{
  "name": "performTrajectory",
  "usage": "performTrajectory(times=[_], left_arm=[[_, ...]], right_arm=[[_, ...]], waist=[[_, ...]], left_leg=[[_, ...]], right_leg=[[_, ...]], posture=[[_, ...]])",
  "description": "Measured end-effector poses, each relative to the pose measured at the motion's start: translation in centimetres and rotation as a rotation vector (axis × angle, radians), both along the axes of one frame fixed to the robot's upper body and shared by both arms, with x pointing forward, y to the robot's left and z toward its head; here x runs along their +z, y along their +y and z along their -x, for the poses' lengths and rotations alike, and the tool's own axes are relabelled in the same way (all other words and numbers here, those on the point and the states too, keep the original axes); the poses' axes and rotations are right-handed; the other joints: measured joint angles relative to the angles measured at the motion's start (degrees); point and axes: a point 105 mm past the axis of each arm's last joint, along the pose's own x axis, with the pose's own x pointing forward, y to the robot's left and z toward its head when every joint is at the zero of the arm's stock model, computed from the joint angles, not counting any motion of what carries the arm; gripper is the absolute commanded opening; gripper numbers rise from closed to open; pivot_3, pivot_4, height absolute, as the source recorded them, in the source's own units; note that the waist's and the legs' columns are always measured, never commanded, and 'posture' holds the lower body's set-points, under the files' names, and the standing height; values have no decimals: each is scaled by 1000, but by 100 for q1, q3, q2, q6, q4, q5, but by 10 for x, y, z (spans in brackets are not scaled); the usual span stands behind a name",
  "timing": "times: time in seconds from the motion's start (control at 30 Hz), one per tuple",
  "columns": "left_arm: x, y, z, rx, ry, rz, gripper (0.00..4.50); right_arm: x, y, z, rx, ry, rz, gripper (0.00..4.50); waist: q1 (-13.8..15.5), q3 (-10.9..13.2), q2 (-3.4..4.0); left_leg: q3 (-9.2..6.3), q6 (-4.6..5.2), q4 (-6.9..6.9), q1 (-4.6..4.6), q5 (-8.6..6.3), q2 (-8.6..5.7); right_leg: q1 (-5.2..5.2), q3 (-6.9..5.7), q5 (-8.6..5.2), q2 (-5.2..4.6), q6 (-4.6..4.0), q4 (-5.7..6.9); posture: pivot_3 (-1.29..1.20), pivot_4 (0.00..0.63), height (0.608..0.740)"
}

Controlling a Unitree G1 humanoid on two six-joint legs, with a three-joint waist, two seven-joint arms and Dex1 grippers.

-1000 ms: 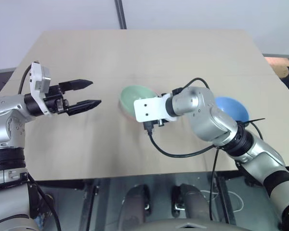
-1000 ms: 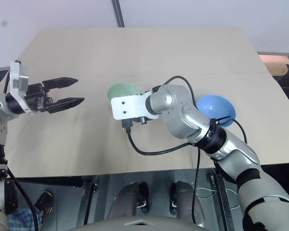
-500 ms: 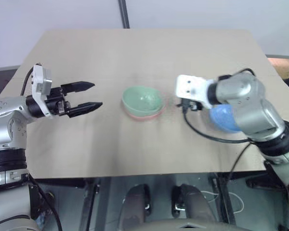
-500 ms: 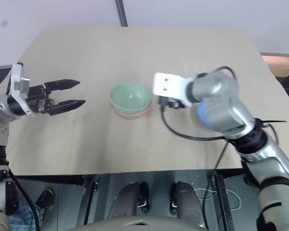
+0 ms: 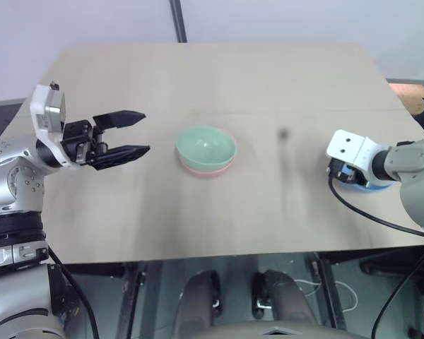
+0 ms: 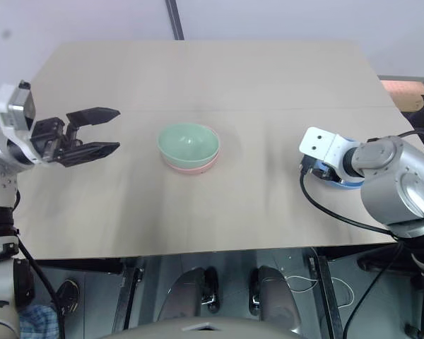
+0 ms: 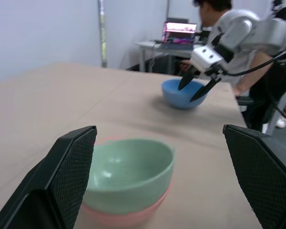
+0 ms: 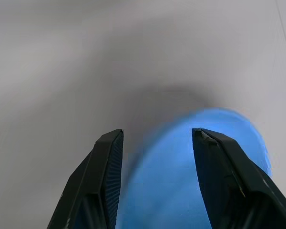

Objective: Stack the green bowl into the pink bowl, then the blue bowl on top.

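Note:
The green bowl [image 5: 205, 146] sits nested inside the pink bowl [image 5: 205, 169] at the middle of the table; only the pink rim shows beneath it. The blue bowl [image 7: 181, 94] stands alone near the table's right edge, mostly hidden behind my right wrist in the eye views. My right gripper [image 7: 194, 88] hangs open just over the blue bowl, fingers [image 8: 105, 167] apart with the bowl's near rim between them. My left gripper [image 5: 145, 131] hovers open left of the stacked bowls, pointing at them, holding nothing.
The tan table [image 5: 198, 78] has its front edge close to me and its right edge just past the blue bowl. A person [image 7: 214, 14] stands beyond the table's right side, near a desk with a lit screen [image 7: 178, 32].
My right arm swung away from the stacked bowls to the right and now hangs over the blue bowl. The left gripper rose a little. The green bowl stays in the pink one.

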Motion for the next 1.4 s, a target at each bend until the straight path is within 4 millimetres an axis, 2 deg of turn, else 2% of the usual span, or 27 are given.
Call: performTrajectory(times=[0.07,0.23,0.47,0.6,0.7,0.73,0.87,1.03,1.2,1.23,1.3,1.33,1.37,1.4], left_arm=[[7,-2,1,-26,-19,9,4500],[9,-3,2,-42,-19,11,4500],[12,-4,3,-60,-28,10,4500],[12,-4,3,-60,-31,9,4500],[11,-4,3,-60,-32,9,4500],[11,-4,3,-60,-32,9,4500],[11,-4,3,-60,-33,9,4500],[10,-4,3,-59,-33,9,4500],[9,-3,3,-56,-28,9,4500],[8,-3,3,-56,-26,10,4500],[6,-2,3,-49,-21,14,4500],[6,-2,2,-50,-20,14,4500],[4,-3,2,-50,-19,13,4500],[4,-3,2,-49,-19,11,4500]], right_arm=[[0,-2,2,-14,-1,3,2541],[-1,-7,3,-38,5,8,2541],[-15,-22,12,-119,72,20,2541],[-30,-27,18,-165,125,23,2541],[-36,-29,20,-171,137,27,1848],[-36,-29,20,-173,135,27,1387],[-35,-31,19,-171,126,35,18],[-35,-26,18,-141,125,34,18],[-12,1,2,-29,30,23,18],[-6,12,-2,0,3,5,18],[16,61,-18,133,-94,-87,18],[23,75,-20,179,-124,-108,18],[43,115,-22,321,-203,-160,18],[51,129,-22,377,-234,-180,18]], waist=[[1,0,0],[2,0,-1],[12,0,-1],[8,0,-1],[9,1,-1],[9,0,-1],[15,0,-1],[10,1,-1],[-18,1,-1],[-29,1,-1],[-81,2,1],[-91,3,0],[-60,3,0],[-25,2,-1]], left_leg=[[-1,0,0,-1,0,0],[0,0,0,-1,0,0],[-1,0,0,-1,0,-1],[0,0,0,0,0,-1],[0,0,0,0,0,-1],[0,0,0,0,0,-1],[0,0,0,-1,0,-1],[0,0,0,0,0,-1],[2,0,0,1,0,1],[3,0,0,2,0,2],[22,-3,1,8,2,16],[23,-6,0,8,4,16],[18,-11,-2,6,7,20],[17,-12,-2,4,7,21]], right_leg=[[0,0,0,0,0,-2],[-1,1,0,1,0,-2],[0,1,0,0,0,-2],[0,2,0,0,0,-1],[0,2,0,1,0,-1],[0,3,0,0,0,-1],[0,2,0,1,1,-1],[0,3,0,1,1,-1],[-1,5,0,3,1,-1],[-1,6,0,3,1,0],[-8,22,1,16,2,4],[-10,24,0,18,1,7],[-12,20,1,25,1,8],[-10,18,1,25,-1,6]], posture=[[0,150,740],[0,150,740],[0,150,740],[0,150,740],[0,150,740],[0,150,740],[0,150,740],[0,150,740],[0,150,740],[0,150,740],[0,150,740],[0,150,740],[0,150,740],[0,150,740]])
